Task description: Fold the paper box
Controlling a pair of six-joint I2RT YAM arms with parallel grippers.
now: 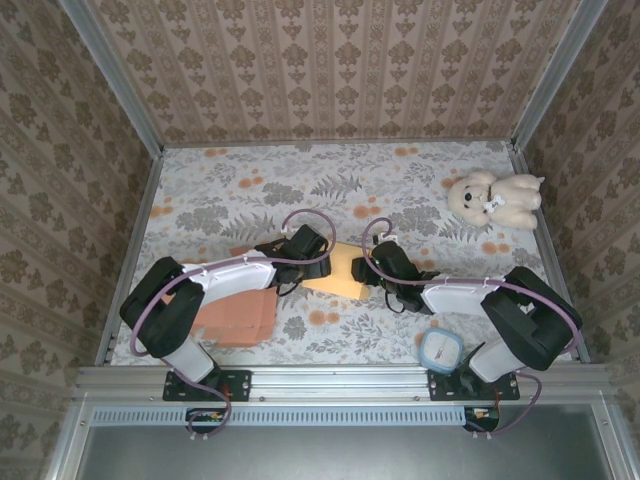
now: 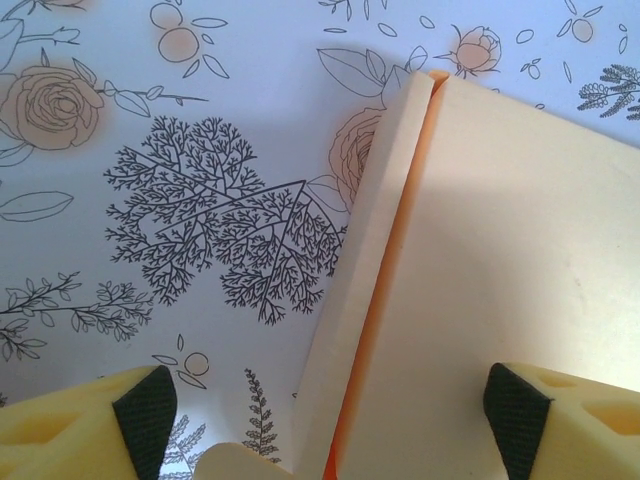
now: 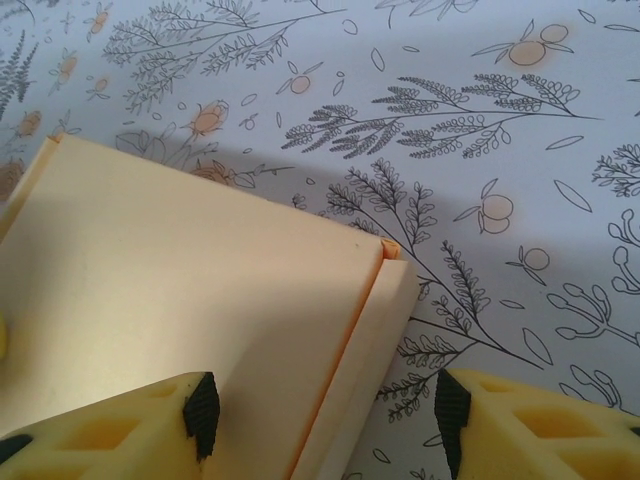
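Observation:
The paper box point(image 1: 335, 272) lies flat on the flowered table between my two grippers, cream on top with orange showing in its creases. My left gripper point(image 1: 305, 250) is at its left edge. In the left wrist view this gripper point(image 2: 330, 430) is open, and its fingertips point(image 2: 145, 420) straddle the narrow side flap point(image 2: 370, 260) without touching it. My right gripper point(image 1: 375, 268) is at the box's right edge. In the right wrist view it point(image 3: 325, 412) is also open, with the right side flap point(image 3: 375, 350) lying between its pads point(image 3: 450, 410).
A flat salmon-coloured sheet point(image 1: 235, 315) lies under my left arm at the near left. A white teddy bear point(image 1: 495, 198) sits at the back right. A round blue-rimmed container point(image 1: 441, 350) stands by the right arm's base. Patterned walls close in the table.

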